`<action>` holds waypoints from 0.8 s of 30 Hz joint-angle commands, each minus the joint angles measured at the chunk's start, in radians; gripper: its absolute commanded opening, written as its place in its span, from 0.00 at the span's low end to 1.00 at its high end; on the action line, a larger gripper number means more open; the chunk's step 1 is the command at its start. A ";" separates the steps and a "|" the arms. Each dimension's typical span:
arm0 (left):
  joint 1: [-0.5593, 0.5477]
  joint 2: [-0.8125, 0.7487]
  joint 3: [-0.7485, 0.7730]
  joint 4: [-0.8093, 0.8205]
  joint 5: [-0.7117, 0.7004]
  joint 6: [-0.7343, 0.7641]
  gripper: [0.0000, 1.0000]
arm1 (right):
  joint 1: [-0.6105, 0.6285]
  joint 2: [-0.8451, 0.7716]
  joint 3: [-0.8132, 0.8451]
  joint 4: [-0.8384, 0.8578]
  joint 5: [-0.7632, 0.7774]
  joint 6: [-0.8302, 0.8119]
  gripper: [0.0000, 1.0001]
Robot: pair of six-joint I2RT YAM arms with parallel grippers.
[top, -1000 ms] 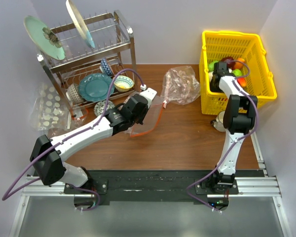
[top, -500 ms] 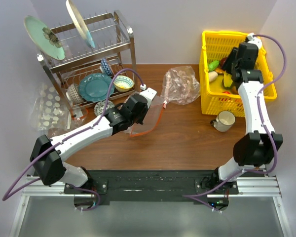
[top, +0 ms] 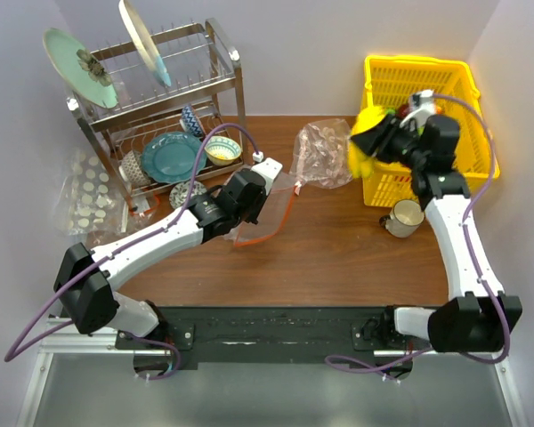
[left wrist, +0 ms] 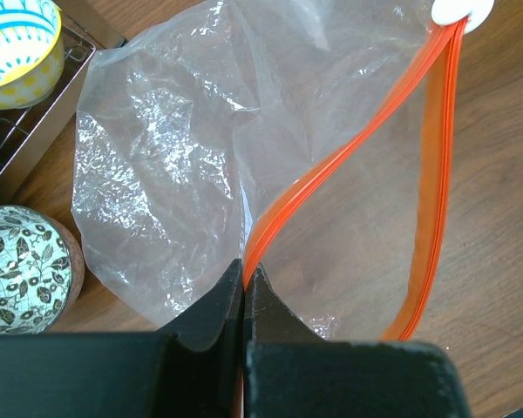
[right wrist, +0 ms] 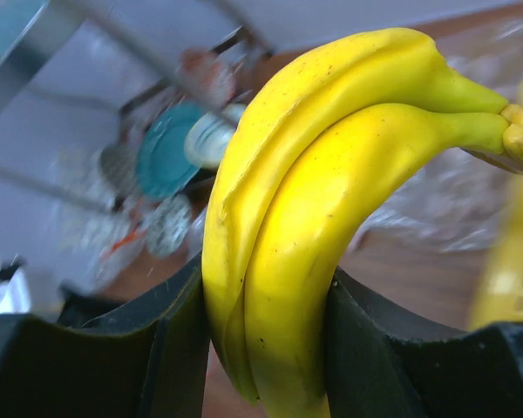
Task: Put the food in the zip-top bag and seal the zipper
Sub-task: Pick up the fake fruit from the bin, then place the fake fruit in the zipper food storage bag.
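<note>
1. Centre-left of the top view: your left gripper (top: 249, 218) is pinched tight on one lip of the bag (top: 271, 206). In the wrist view the jaws meet on the zipper (left wrist: 349, 157). You hold only a thin edge there, so a sideways tug could pull it free.
2. Bag mouth, centre: the two orange strips stand wide apart, and the far one appears to lie on the table (top: 338, 258). A curved fruit could catch that lip and shove the bag along instead of going in.
3. Upper centre: the pink bag (top: 325, 156) lies close to your carrying path. Releasing early would put the fruit in the wrong place.
4. Upper right: your right gripper (top: 380, 144) clamps the banana (top: 365, 149), held in the air just beside the basket (top: 427, 71). The skin is glossy, so the banana could twist or slip in the grip.
</note>
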 commanded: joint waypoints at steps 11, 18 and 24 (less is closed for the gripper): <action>0.013 -0.012 0.037 0.009 0.030 -0.006 0.00 | 0.494 -0.216 -0.378 0.201 -0.383 0.050 0.39; 0.015 -0.009 0.109 -0.043 0.076 -0.018 0.00 | 0.535 -0.284 -0.478 0.282 -0.469 0.060 0.38; 0.013 0.006 0.135 -0.079 0.125 -0.009 0.00 | 0.535 -0.396 -0.464 0.291 -0.459 0.009 0.40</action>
